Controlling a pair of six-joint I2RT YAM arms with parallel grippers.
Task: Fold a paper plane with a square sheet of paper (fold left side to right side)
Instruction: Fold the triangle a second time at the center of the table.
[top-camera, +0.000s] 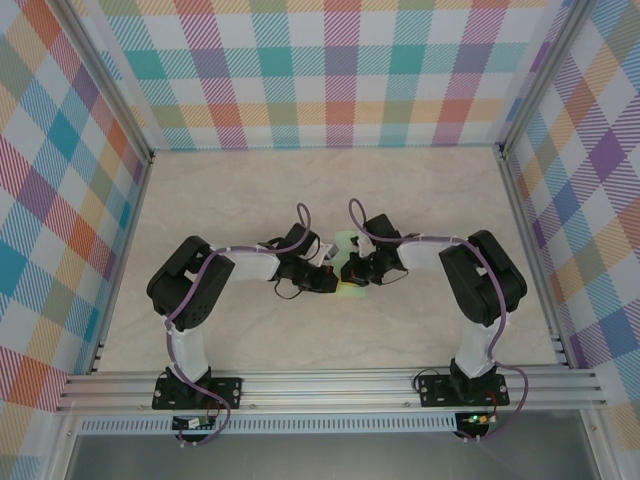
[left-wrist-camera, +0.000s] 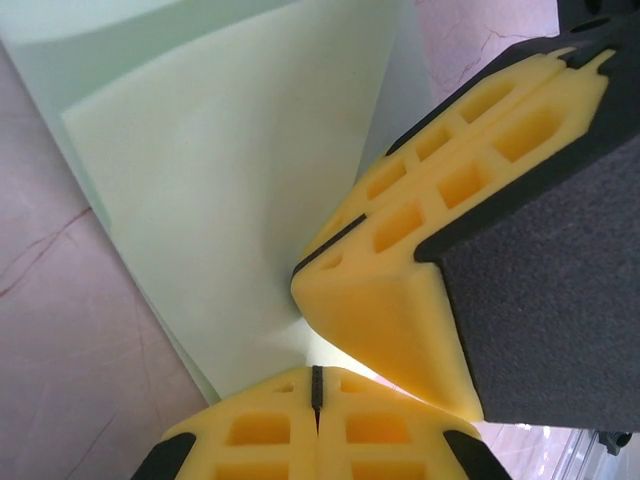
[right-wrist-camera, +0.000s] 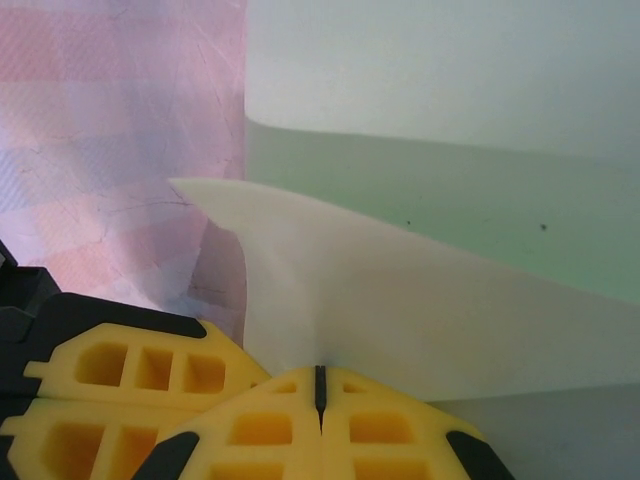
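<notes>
The square sheet of paper (top-camera: 347, 243) is pale green and lies at the table's middle, mostly hidden under both wrists. In the left wrist view the paper (left-wrist-camera: 220, 200) shows two overlapping layers that run down into my left gripper (left-wrist-camera: 318, 372), which is shut on its near edge. My right gripper (left-wrist-camera: 305, 285) comes in from the right, its tip against the same sheet. In the right wrist view a pointed pale flap (right-wrist-camera: 400, 300) rises from my right gripper (right-wrist-camera: 320, 372), which is shut on it. The left fingers (right-wrist-camera: 120, 370) sit beside it. Whether the paper has a paper plane's shape is hidden.
In the top view my left gripper (top-camera: 325, 280) and right gripper (top-camera: 352, 272) meet tip to tip. The marble-patterned table (top-camera: 300, 190) is walled by checked panels (top-camera: 320, 70) at the back and both sides. A metal rail (top-camera: 330, 385) carries the arm bases along the near edge.
</notes>
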